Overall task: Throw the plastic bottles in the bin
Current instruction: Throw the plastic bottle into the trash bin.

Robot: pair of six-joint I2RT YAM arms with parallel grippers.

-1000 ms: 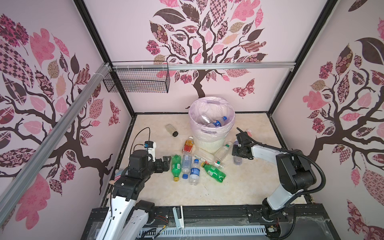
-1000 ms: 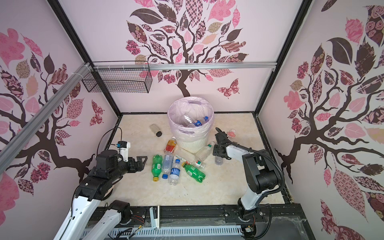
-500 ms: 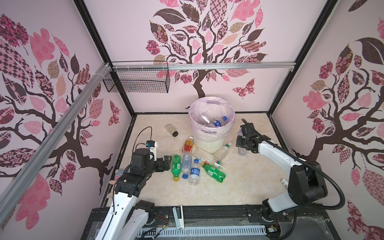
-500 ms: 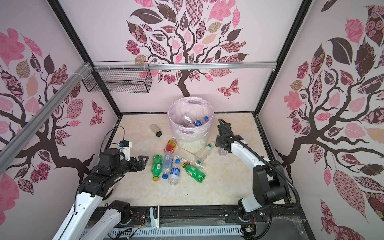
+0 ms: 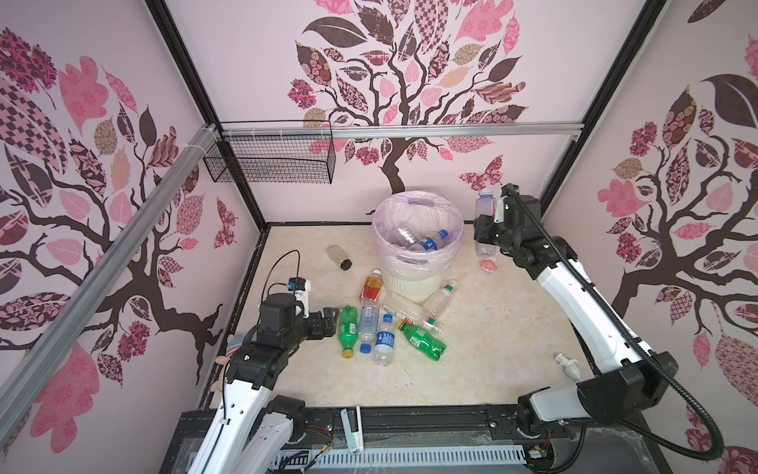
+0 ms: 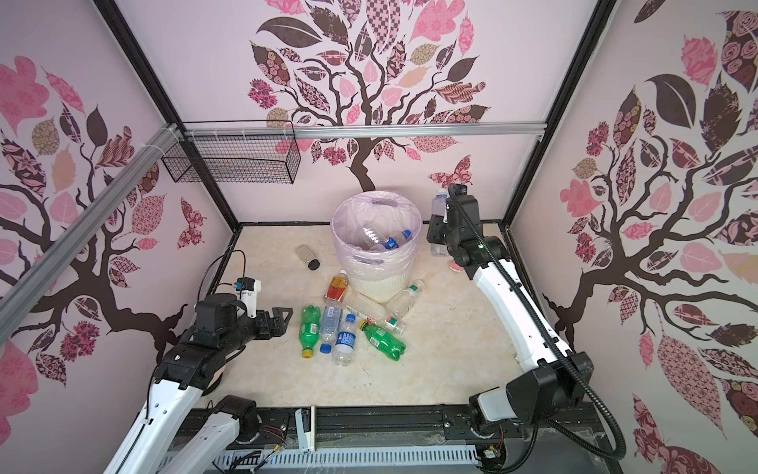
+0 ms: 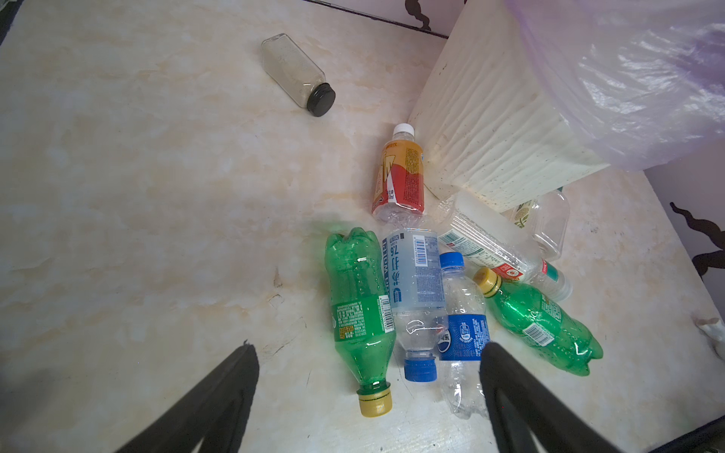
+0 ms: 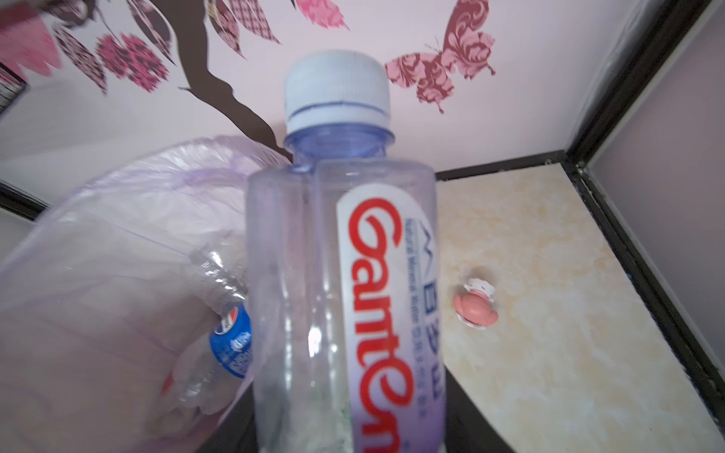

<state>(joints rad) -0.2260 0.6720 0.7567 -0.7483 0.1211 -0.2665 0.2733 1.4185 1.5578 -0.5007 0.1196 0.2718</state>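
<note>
Clear plastic bottle (image 8: pixel 341 274) with white cap and red lettering, gripped cap-up by the right claw (image 5: pixel 483 230), raised just beside the rim of the round white ribbed bin (image 5: pixel 414 283) lined with a pale pink bag.
Left claw (image 5: pixel 330 323) stands spread wide and empty, well above the marbled beige desk (image 5: pixel 471 349), next to a green yellow-capped bottle (image 5: pixel 348 328) at the edge of a heap of lying plastic bottles (image 5: pixel 383 340) by the bin's foot; a clear blue-labelled bottle (image 5: pixel 426 243) lies inside the bin.
</note>
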